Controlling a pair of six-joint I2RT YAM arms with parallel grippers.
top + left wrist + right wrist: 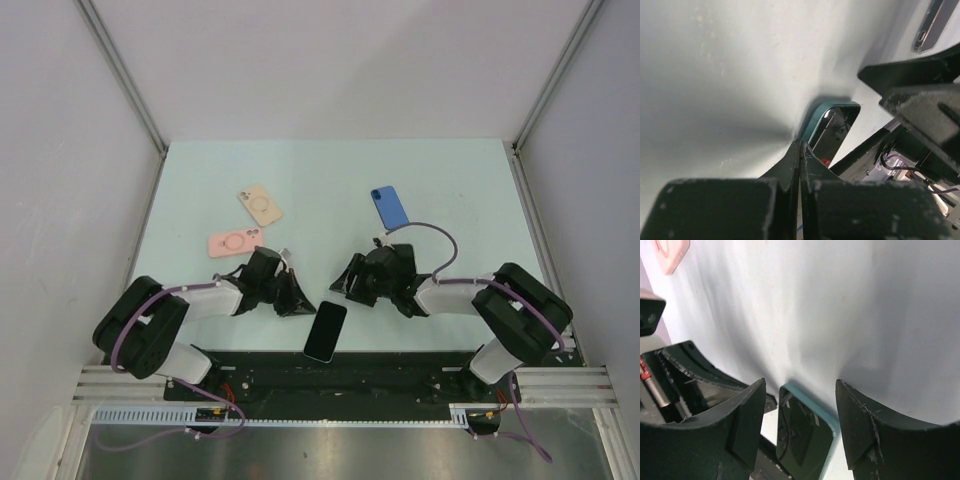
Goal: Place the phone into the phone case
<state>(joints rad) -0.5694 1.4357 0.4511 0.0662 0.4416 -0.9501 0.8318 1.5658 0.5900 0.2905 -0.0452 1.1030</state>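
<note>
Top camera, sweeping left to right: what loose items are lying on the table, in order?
pink case → beige case → phone → blue case

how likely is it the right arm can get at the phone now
Probably yes: the right hand is open with the phone lying flat right beside it, nothing between them. The left hand, shut, is close but not over it.

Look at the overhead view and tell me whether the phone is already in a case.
No, the phone lies bare at the near edge, well apart from the pink case and the tan case.
</note>
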